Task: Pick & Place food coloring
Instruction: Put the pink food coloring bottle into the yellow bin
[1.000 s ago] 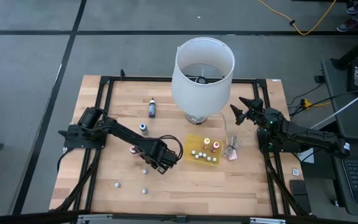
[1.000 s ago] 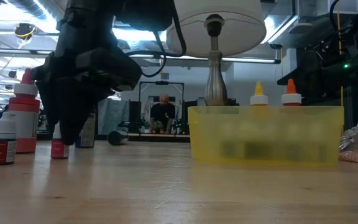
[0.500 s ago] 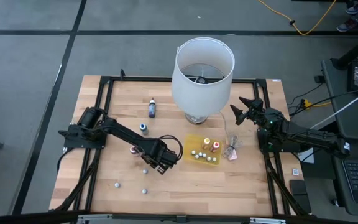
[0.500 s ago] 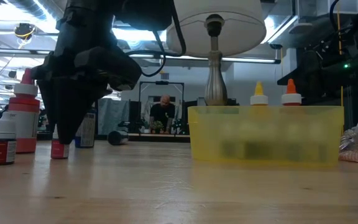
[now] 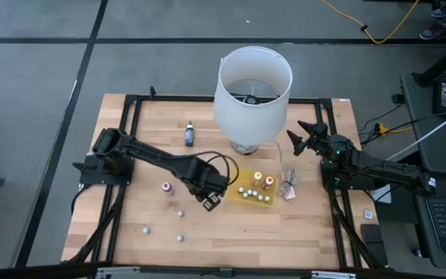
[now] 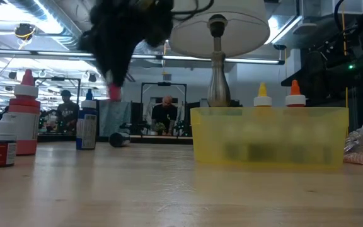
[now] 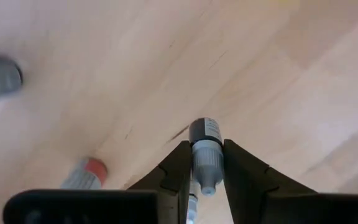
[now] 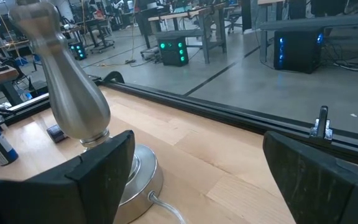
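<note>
My left gripper (image 5: 211,199) hangs above the table just left of the yellow tray (image 5: 263,203) and is shut on a tiny food coloring bottle (image 7: 205,152). In the low view the left gripper (image 6: 113,88) is raised well above the wood. Other food coloring bottles stand on the table: a blue-topped one (image 5: 190,136), a red-topped one (image 5: 166,187), and small whitish ones (image 5: 180,212) (image 5: 145,229). Several more stand in the tray, two of them with yellow and orange tops (image 6: 263,94). My right gripper (image 5: 303,135) waits open beside the lamp base. My left gripper pinches the tiny bottle between its two fingers, on the pale middle part (image 7: 206,163). The bottle lies along the fingers, and its dark end (image 7: 205,130) sticks out past the fingertips. The fingers point down at the table. The bottle (image 6: 114,93) is lifted clear of the wood.
A lamp with a white shade (image 5: 252,85) and a metal base (image 8: 73,99) stands behind the tray. A crumpled clear wrapper (image 5: 289,187) lies right of the tray. The table's near part is bare wood (image 5: 231,232) apart from the small bottles. People show in the room beyond.
My left gripper has risen from the table with the tiny bottle and swung toward the table's right, up to the yellow tray's left side. The bottle, which stood on the wood under the gripper, is now lifted clear. The right arm kept still.
</note>
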`<state>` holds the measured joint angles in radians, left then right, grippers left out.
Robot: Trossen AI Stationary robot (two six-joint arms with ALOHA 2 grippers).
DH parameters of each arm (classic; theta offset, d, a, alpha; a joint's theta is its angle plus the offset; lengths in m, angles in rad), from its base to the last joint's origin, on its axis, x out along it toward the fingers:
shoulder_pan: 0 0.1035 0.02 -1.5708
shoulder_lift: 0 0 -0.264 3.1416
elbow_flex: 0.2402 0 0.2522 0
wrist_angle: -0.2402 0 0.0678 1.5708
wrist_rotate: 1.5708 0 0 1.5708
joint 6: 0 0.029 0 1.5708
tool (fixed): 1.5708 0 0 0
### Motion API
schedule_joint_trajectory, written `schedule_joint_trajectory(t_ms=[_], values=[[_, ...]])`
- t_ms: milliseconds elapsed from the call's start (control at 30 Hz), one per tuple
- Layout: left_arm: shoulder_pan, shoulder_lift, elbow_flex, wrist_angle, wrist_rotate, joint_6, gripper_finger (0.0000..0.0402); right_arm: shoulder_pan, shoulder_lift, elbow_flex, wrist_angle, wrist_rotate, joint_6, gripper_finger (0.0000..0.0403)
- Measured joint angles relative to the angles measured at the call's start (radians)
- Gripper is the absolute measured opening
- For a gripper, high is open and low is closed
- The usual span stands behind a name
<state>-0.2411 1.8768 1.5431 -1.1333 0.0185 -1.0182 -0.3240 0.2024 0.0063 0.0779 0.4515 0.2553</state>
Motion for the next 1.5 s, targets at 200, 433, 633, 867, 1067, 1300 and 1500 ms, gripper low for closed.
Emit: schedule_joint_trajectory(t_ms=[200, 433, 633, 867, 1067, 1300, 1500], values=[[0.043, 0.004, 0.106, -0.012, -0.001, 0.128, 0.0071, 0.000, 0.000, 0.000, 0.000, 0.000, -0.001, 0.0355], [0.082, 0.076, 0.269, -0.104, -0.001, 0.225, 0.0071, 0.000, 0.000, 0.000, 0.000, 0.000, 0.000, 0.0355], [0.097, 0.197, 0.439, -0.199, 0.001, 0.223, 0.0071, 0.000, 0.000, 0.000, 0.000, 0.000, 0.000, 0.0355], [0.099, 0.330, 0.636, -0.239, 0.026, 0.172, 0.0070, 0.000, 0.000, 0.000, 0.000, 0.000, 0.000, 0.0355], [0.099, 0.424, 0.775, -0.233, 0.026, 0.110, 0.0071, 0.000, 0.000, 0.000, 0.000, 0.000, -0.001, 0.0355], [0.112, 0.468, 0.808, -0.190, 0.018, 0.051, 0.0071, 0.000, 0.000, 0.000, 0.000, 0.000, -0.001, 0.0355], [0.114, 0.491, 0.809, -0.151, 0.018, 0.025, 0.0070, 0.000, 0.000, 0.000, 0.000, 0.000, 0.000, 0.0355]])
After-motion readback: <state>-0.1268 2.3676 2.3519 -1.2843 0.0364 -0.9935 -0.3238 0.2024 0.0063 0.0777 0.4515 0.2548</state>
